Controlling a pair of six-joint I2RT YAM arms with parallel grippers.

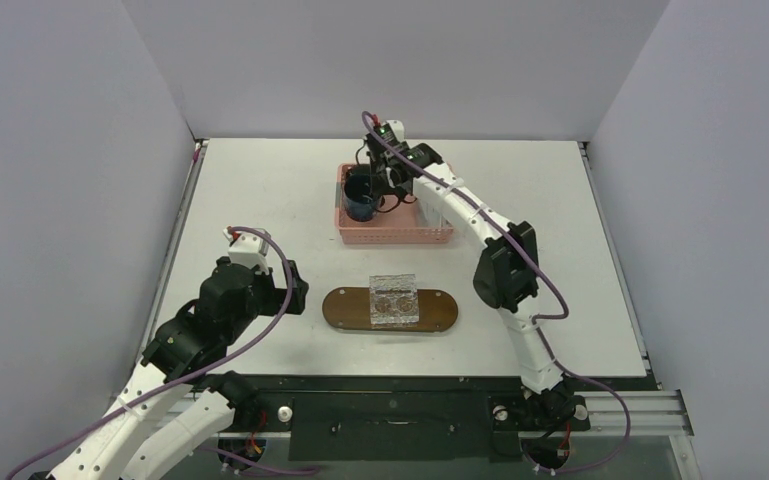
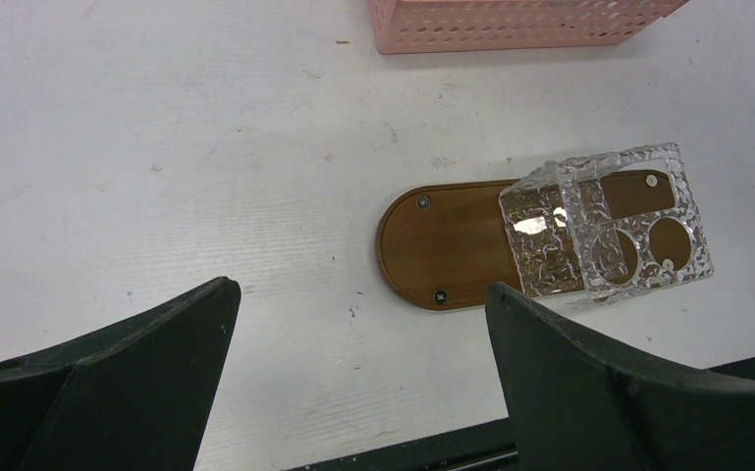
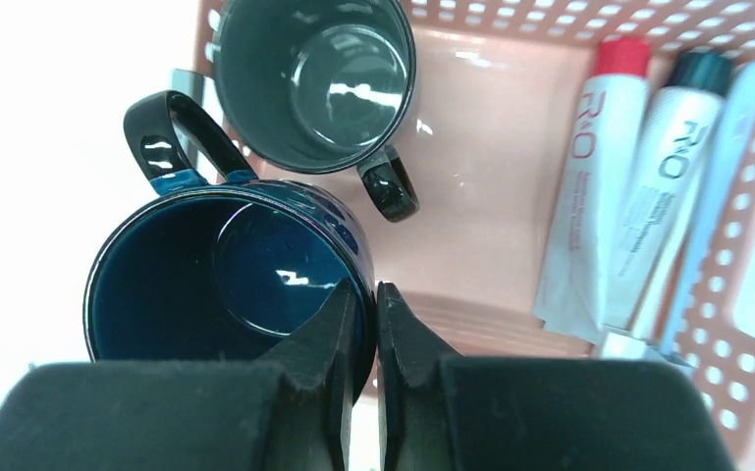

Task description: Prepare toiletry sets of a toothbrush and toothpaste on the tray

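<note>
The tray is a dark brown oval board near the table's front middle; it also shows in the left wrist view. A clear square holder stands on it. My right gripper is over the left end of the pink basket, shut on the rim of a dark blue mug. Two white toothpaste tubes lie at the basket's right side, with a pale blue long item beside them that I cannot identify. My left gripper is open and empty over bare table, left of the tray.
A grey mug stands in the basket just beyond the blue mug, their handles pointing opposite ways. The basket wall is behind the tray. The holder covers the tray's middle. White walls enclose the table on three sides.
</note>
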